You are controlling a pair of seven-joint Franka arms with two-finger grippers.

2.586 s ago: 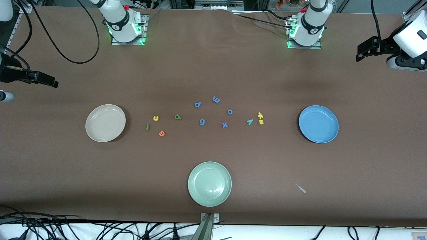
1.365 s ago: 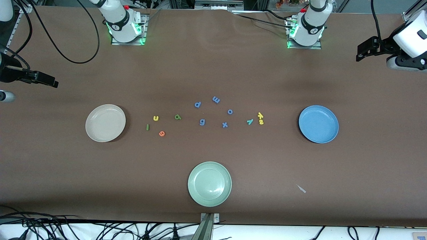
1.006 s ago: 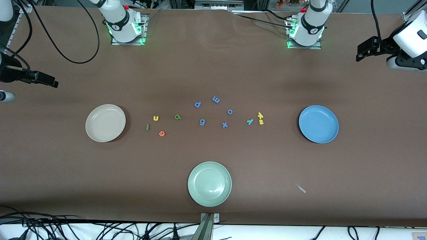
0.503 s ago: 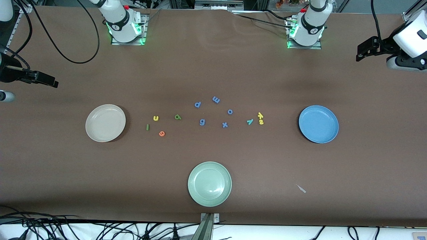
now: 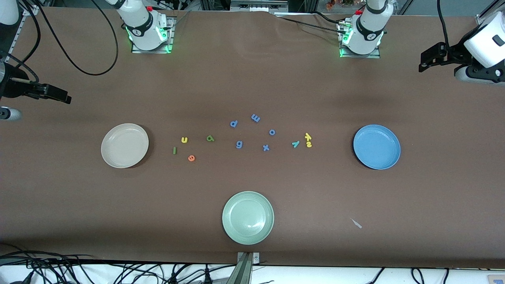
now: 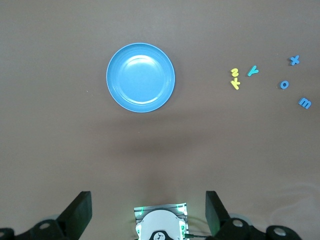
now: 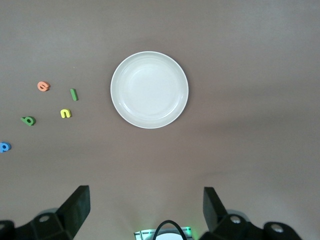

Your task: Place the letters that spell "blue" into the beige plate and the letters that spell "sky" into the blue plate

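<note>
Beige plate (image 5: 124,145): you have it flat on the table (image 5: 252,79), toward the right arm's end. Nothing lies in it.
Green "b" (image 5: 210,138): on the table, between the beige plate and the blue letters, well apart from the plate.
Yellow "u" (image 5: 184,139): nearer the beige plate than the "b", clear of its rim.
Dark green "l" (image 5: 174,150): closest of the four to the beige plate, about half a plate's width off its rim, not touching.
Orange "e" (image 5: 191,158): near the "l", a little nearer the front camera than it.
Blue plate (image 5: 376,146): toward the left arm's end, as bare as the beige plate.
Yellow "k" (image 5: 308,136) and yellow "s" (image 5: 309,144): side by side, seemingly touching, well apart from the beige plate and much closer to the blue one.
Teal "y" (image 5: 295,144): just beside the "s", on its beige-plate side.
Blue letters (image 5: 252,132): five loose ones, mid-table, farther from the beige plate than the "b".
Pale green plate (image 5: 247,217): nearer the front camera than the beige plate, mid-table.
Left hand (image 6: 149,210): your left arm waits high over the table near the blue plate; fingers spread wide, holding nothing.
Right hand (image 7: 146,207): waits high by the beige plate, spread wide, holding nothing.
</note>
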